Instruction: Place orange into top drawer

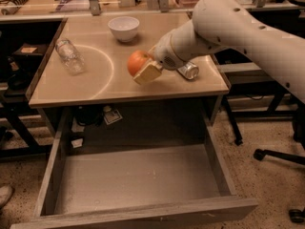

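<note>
The orange (pixel 136 61) is held in my gripper (pixel 144 67), lifted above the middle of the tabletop (pixel 114 87). One tan finger pad (pixel 148 72) shows on the near side of the fruit; the other is hidden behind it. My white arm reaches in from the upper right. The top drawer (pixel 133 178) is pulled fully open below the table's front edge, with a bare grey bottom and a plain front panel (pixel 143 216).
A white bowl (pixel 124 27) stands at the back of the table. A clear plastic bottle (pixel 69 55) lies at the left. A silver can (pixel 188 70) lies at the right, partly behind my arm. Chair wheels (pixel 259 154) stand on the floor at the right.
</note>
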You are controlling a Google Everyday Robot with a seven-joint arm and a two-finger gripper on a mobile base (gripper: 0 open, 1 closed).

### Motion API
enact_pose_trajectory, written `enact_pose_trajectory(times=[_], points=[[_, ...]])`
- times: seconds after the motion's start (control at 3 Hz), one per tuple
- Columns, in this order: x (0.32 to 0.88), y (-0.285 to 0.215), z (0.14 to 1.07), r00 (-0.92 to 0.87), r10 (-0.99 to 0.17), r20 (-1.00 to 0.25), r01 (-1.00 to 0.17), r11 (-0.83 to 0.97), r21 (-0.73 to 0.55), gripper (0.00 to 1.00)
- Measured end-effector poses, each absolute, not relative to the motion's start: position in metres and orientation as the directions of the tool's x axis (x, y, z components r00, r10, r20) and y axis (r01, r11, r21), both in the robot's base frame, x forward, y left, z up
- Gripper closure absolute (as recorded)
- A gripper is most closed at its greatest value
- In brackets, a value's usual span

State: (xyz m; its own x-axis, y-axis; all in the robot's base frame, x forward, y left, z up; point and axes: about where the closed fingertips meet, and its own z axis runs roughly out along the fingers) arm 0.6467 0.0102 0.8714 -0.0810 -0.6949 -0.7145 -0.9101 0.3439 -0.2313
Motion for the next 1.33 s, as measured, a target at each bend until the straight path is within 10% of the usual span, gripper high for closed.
enact_pose_trajectory(times=[1.33], points=[[0.504, -0.024, 0.864, -0.323, -0.690, -0.648, -0.846, 0.518, -0.131, 1.00]])
